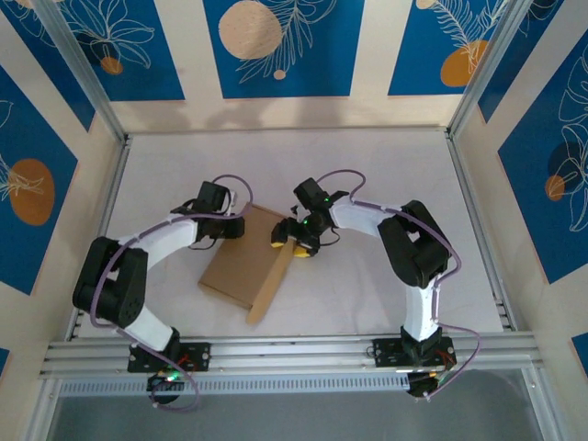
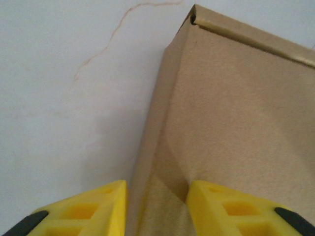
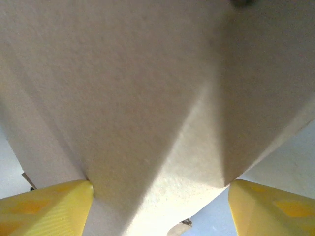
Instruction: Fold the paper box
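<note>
One paper box (image 1: 241, 266), plain brown cardboard, is laid flat near the middle of the white table (image 1: 367, 165), turned at a slant between the two arms. One long flap (image 1: 269, 287), lighter tan, is seen along the box's right side, running from the right gripper toward the near edge.

Left gripper (image 1: 232, 227): placed at the box's far left edge. From the left wrist, the left gripper (image 2: 157, 209) is shown with its yellow fingers (image 2: 83, 211) set either side of the paper box (image 2: 236, 108) wall, which fills the gap between them and is creased there; the fingers are clamped on the cardboard. A folded corner is seen at the top of that view. A thin brownish line (image 2: 98, 49) is marked on the table (image 2: 54, 123) beside the box.

Right gripper (image 1: 296, 243): placed at the far right end of the flap. From the right wrist, the right gripper (image 3: 160, 206) is shown with its yellow fingers (image 3: 49, 206) held wide apart, a fold of the paper box (image 3: 147, 88) lying between them and close against the lens. Whether any pressure is put on the cardboard cannot be told.

Blue leaf-patterned panels (image 1: 276, 46) are set around the table.
</note>
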Motion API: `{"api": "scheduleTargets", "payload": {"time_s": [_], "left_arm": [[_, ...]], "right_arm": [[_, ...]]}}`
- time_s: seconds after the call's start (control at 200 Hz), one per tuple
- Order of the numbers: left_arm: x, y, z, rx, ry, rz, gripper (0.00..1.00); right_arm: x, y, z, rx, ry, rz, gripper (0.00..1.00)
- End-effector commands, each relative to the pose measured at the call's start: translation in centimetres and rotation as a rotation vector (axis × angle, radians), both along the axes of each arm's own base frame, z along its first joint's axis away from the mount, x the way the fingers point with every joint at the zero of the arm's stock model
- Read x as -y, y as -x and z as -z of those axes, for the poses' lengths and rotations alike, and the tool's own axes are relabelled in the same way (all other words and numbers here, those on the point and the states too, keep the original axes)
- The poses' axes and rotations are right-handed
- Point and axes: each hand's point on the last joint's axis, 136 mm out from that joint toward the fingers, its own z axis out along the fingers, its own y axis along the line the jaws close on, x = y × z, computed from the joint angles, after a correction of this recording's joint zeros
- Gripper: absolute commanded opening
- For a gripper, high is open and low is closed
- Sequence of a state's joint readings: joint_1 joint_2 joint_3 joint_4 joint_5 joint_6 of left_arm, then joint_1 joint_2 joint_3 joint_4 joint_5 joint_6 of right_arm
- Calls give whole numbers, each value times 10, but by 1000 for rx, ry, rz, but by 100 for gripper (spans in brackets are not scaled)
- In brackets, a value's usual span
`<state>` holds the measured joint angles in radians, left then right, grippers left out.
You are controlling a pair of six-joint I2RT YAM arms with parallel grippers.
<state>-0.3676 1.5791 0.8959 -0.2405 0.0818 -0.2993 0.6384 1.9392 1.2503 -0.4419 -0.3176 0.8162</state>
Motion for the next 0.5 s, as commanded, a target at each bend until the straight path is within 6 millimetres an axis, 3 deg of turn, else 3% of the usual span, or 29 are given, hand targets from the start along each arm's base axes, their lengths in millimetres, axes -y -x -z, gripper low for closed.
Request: {"api": "scheduleTargets", "payload": {"time_s": [0.0, 0.15, 0.255, 0.385, 0.495], "left_arm": [[44, 19, 9, -101, 181, 161, 31], [66, 25, 9, -159, 300, 224, 21], [81, 33, 8, -201, 384, 271, 20], [94, 44, 7, -253, 436, 326, 18], [100, 51, 4, -284, 478, 348, 18]], "right_arm": [[-24, -12, 0, 25, -105, -8, 78], [-26, -24, 1, 21, -156, 52, 83], [-30, -32, -1, 24, -209, 103, 85], [-39, -42, -22, 83, -319, 154, 85], [-33, -48, -46, 143, -392, 213, 86]]}}
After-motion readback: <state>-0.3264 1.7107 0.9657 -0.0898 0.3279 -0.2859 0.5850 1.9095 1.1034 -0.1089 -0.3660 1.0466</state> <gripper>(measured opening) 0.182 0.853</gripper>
